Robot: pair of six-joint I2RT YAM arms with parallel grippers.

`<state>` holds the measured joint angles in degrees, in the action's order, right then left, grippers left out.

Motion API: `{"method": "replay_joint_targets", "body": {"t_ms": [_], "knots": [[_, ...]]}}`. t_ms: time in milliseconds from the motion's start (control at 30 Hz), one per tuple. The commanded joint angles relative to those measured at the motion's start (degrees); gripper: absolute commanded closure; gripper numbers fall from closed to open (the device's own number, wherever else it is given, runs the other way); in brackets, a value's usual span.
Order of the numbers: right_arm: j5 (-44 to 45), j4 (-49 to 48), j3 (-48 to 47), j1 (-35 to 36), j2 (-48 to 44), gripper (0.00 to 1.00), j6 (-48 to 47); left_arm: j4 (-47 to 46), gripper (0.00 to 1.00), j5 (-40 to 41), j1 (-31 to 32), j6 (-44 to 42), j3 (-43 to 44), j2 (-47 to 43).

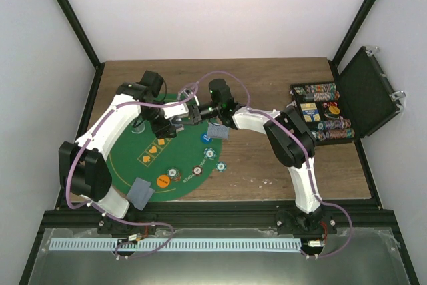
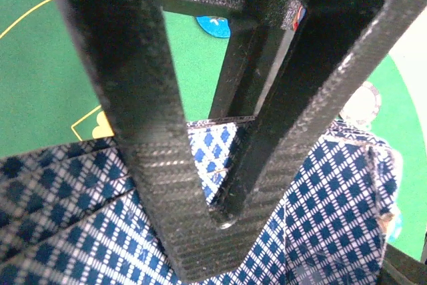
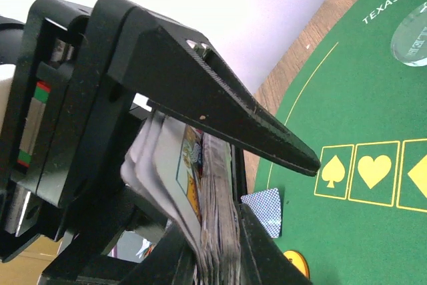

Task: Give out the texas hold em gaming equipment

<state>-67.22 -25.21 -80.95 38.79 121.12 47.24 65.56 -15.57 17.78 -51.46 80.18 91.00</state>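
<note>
The right gripper (image 3: 293,218) is squeezed tight on a thick pile of cards (image 3: 213,218) above the green mat (image 1: 133,158), the left gripper (image 2: 207,241) is right by the cards but I can't tell if it grips or lets go, and another card (image 1: 140,191) and some chips (image 1: 163,180) lie on the mat.

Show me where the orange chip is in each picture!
Top external: orange chip on the green mat, near edge, left of centre.
Left wrist: not in it.
Right wrist: at the bottom edge, partly cut off.
Shared landmark: the mat's yellow suit boxes.
</note>
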Motion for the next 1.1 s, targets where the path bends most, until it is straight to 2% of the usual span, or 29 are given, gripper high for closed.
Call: {"method": "replay_joint_targets", "body": {"t_ms": [0, 133, 200, 367, 567, 767, 900, 1067], "knots": [[-3.6, 2.5, -0.1, 0.4, -3.0, 0.99, -2.5, -2.6, 0.27, 1.9, -0.8, -1.6, 1.3, 0.4], [-3.8, 2.3, 0.0, 0.4, -3.3, 0.99, -2.6, -1.8, 0.44, -0.2, -0.9, -1.9, 1.2, 0.2], [-3.9, 2.0, -0.1, 0.4, -3.5, 0.96, -2.8, -1.4, 0.48, -0.8, -0.9, -2.0, 0.9, 0.1], [-2.2, 3.7, 0.0, 0.3, -4.0, 0.84, -4.0, -0.8, 0.5, -1.7, -0.9, -1.9, 0.6, -0.3], [4.5, 9.8, 1.6, -0.9, -6.5, 0.72, -8.7, 0.2, 0.5, -2.1, -0.9, -2.4, 0.4, -0.5], [9.5, 13.6, 3.5, -2.5, -9.2, 0.7, -12.0, 0.6, 0.5, -2.4, -1.0, -2.5, 0.2, -0.5], [9.3, 14.0, 3.8, -3.1, -9.8, 0.69, -13.2, 0.9, 0.5, -2.8, -1.0, -2.6, 0.3, -0.5], [0.9, 8.6, 3.5, -2.8, -10.6, 0.54, -15.5, 1.5, 0.5, -3.2, -1.0, -2.5, 0.5, -0.7]]}}
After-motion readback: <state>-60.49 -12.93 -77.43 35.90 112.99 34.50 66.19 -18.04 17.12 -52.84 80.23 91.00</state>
